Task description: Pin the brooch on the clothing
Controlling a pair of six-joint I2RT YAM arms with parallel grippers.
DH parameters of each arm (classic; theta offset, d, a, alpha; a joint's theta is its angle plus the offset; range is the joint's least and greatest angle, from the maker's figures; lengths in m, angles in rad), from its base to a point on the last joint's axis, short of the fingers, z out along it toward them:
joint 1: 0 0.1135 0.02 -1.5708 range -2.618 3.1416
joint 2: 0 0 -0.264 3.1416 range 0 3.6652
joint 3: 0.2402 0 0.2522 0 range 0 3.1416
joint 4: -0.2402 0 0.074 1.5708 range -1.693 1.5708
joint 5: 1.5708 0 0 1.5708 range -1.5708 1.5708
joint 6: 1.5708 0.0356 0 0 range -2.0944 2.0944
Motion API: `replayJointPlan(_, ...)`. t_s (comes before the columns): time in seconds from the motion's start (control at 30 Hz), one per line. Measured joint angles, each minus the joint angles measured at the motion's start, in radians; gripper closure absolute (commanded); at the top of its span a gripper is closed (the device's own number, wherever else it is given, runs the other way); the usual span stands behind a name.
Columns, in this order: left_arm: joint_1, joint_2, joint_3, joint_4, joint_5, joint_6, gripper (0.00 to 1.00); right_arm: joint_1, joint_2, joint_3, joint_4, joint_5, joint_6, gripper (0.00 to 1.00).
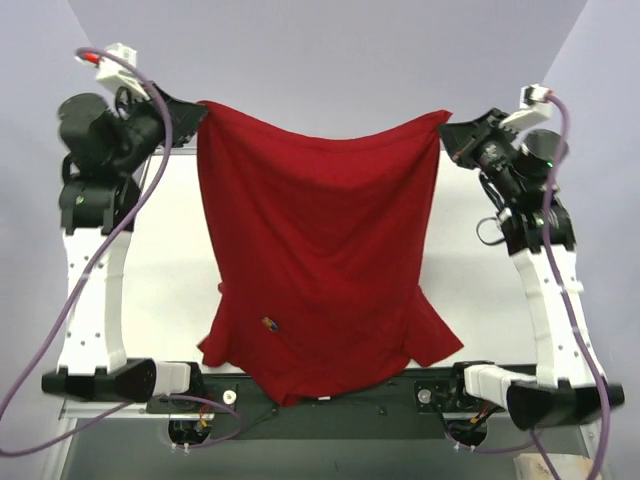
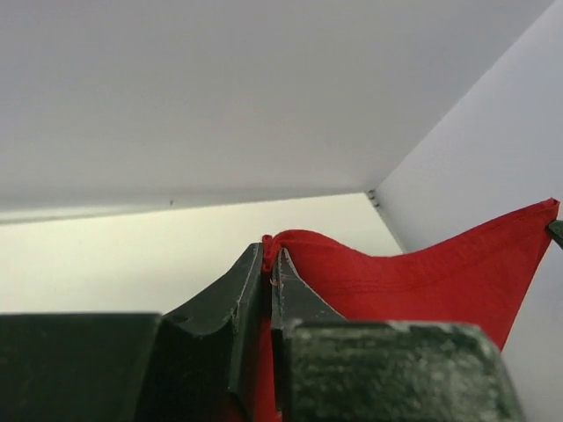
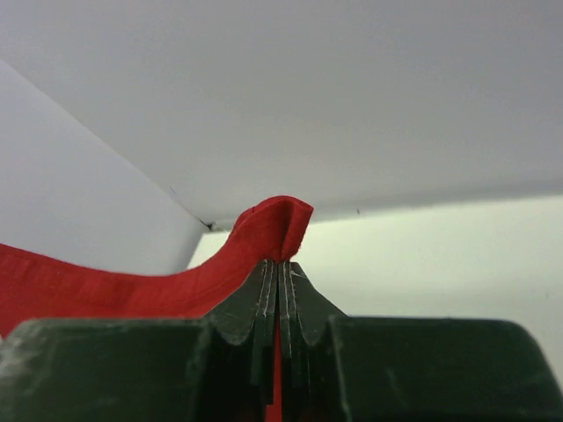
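The clothing (image 1: 320, 250), a deep-red T-shirt, hangs stretched in the air between my two raised arms, its sleeves and collar end drooping toward the near table edge. My left gripper (image 1: 197, 112) is shut on one hem corner (image 2: 268, 251), and my right gripper (image 1: 447, 128) is shut on the other corner (image 3: 280, 227). Red fabric runs between both pairs of jaws in the wrist views. The brooch (image 1: 269, 324), a tiny golden-orange dot, sits on the lower left front of the shirt.
The white table (image 1: 170, 270) lies under the shirt, with pale walls behind. Both arm bases (image 1: 150, 378) stand at the near edge. A purple cable (image 1: 110, 240) loops beside the left arm.
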Motion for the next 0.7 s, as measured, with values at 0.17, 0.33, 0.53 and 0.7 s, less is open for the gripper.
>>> replayJointPlan(0.17, 0.025, 0.139, -0.031, -0.008, 0.001, -0.016, 1.0, 0.0, 0.156, 0.008, -0.025, -0.003, 0.008, 1.0)
replayJointPlan(0.33, 0.03, 0.125, -0.027, -0.014, -0.011, -0.026, 1.0, 0.0, 0.143, 0.068, -0.045, -0.014, 0.012, 1.0)
replayJointPlan(0.53, 0.031, -0.065, -0.026, 0.011, -0.042, -0.021, 1.0, 0.0, -0.093, 0.057, -0.012, -0.013, 0.013, 1.0)
replayJointPlan(0.7, 0.031, -0.217, -0.007, 0.028, -0.043, -0.01, 1.0, 0.0, -0.271, 0.053, 0.021, -0.013, 0.013, 1.0)
